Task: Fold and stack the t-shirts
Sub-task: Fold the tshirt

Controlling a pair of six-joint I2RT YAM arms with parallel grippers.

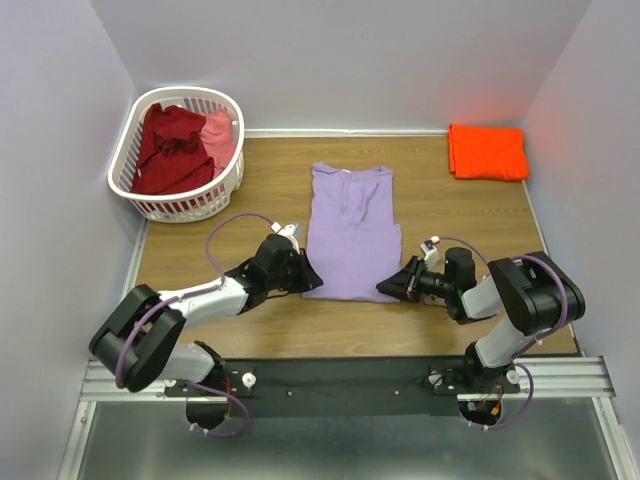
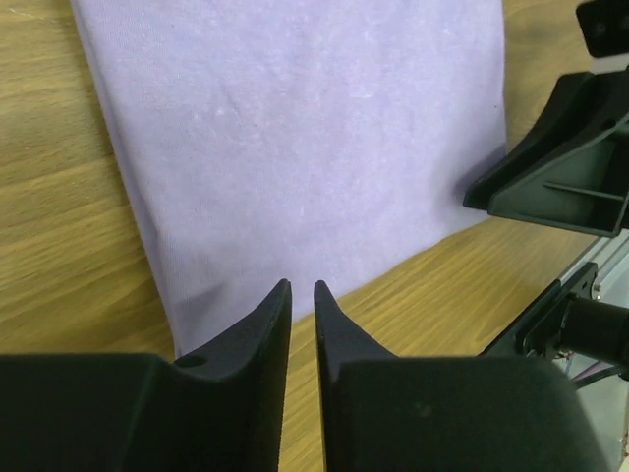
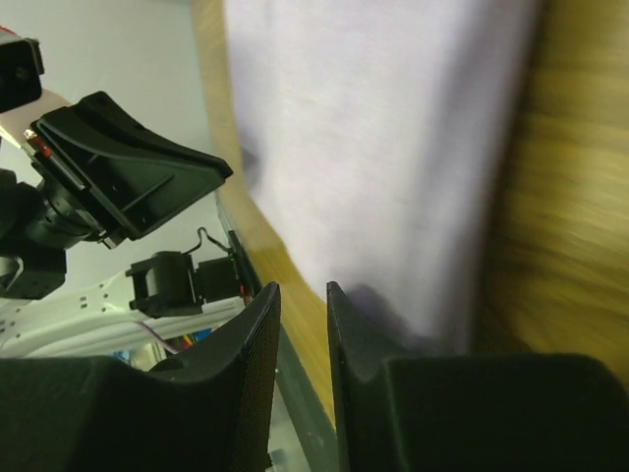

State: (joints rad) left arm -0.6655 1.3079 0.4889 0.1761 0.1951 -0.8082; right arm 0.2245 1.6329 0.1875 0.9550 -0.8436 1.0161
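A lavender t-shirt (image 1: pixel 349 232) lies flat in the middle of the table, sleeves folded in, its hem end folded up over the body, the folded edge towards the arms. My left gripper (image 1: pixel 316 284) sits low at the folded edge's left corner. In the left wrist view its jaws (image 2: pixel 302 285) stand a narrow gap apart, with bare wood between them and the lavender t-shirt (image 2: pixel 295 138) just ahead. My right gripper (image 1: pixel 382 290) is at the folded edge's right corner. Its jaws (image 3: pixel 303 287) are also slightly apart and empty, beside the lavender t-shirt (image 3: pixel 383 147). An orange t-shirt (image 1: pixel 487 151) lies folded at the back right.
A white slotted basket (image 1: pixel 170 205) at the back left holds a dark red t-shirt (image 1: pixel 172 148) and a pink t-shirt (image 1: pixel 220 140). The table's near edge and the metal rail (image 1: pixel 350 375) lie just behind both grippers. Walls close in the left and right sides.
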